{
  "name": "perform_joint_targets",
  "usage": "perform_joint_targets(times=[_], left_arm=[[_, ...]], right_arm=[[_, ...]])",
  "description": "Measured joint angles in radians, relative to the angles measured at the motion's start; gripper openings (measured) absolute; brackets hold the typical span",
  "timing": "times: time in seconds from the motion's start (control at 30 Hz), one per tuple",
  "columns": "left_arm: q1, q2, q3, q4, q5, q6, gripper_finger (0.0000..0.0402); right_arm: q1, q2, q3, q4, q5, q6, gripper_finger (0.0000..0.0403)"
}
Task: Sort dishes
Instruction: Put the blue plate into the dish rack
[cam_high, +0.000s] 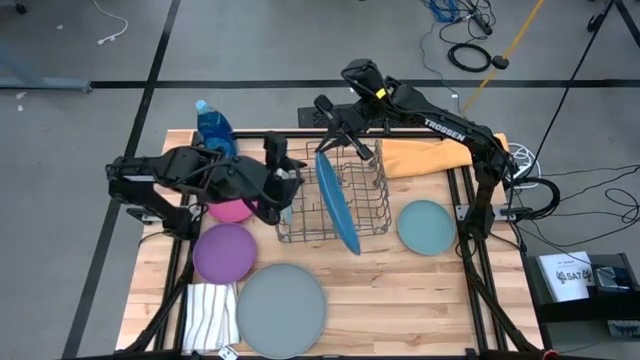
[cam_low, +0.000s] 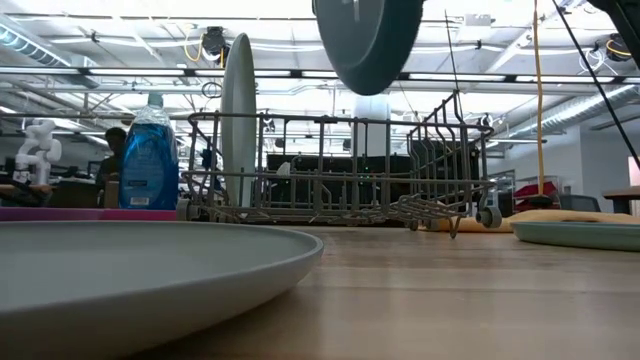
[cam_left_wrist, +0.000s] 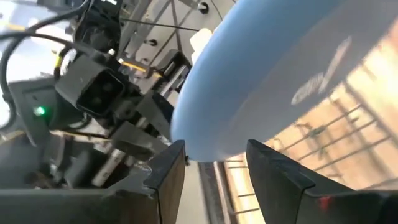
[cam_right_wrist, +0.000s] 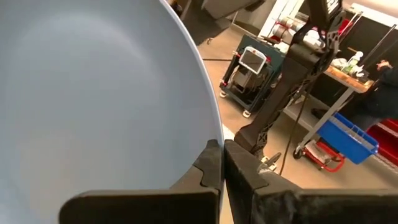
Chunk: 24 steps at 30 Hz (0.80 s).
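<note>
right end effector (cam_right_wrist: 222, 163) | clenched on blue plate (cam_right_wrist: 93, 93) | left end effector (cam_left_wrist: 214, 165) parted

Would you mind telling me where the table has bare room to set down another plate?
Bare wood lies between the grey plate, the pale teal plate and the wire rack, out to the right edge. The left side is crowded: magenta plate, purple plate, striped cloth, left arm.
</note>
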Motion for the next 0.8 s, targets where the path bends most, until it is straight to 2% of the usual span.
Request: perform_joint_targets(times=[0.3,0.4,0.8], left_arm=[[0.000,0.034,0.000,0.024,0.008,0.201,0.0173],[0.000,0.044,-0.001,0.024,0.022,0.213,0.0173],[0.035,0.063,0.000,0.011,0.188,0.193,0.0173]], right_arm=[[0.027,0.012,0.000,-0.040,0.031,0.005,0.0000],[0.035,0.020,0.000,-0.051,0.034,0.006,0.0000],[0.070,0.044,0.000,-0.054,0.079,0.032,0.0000]])
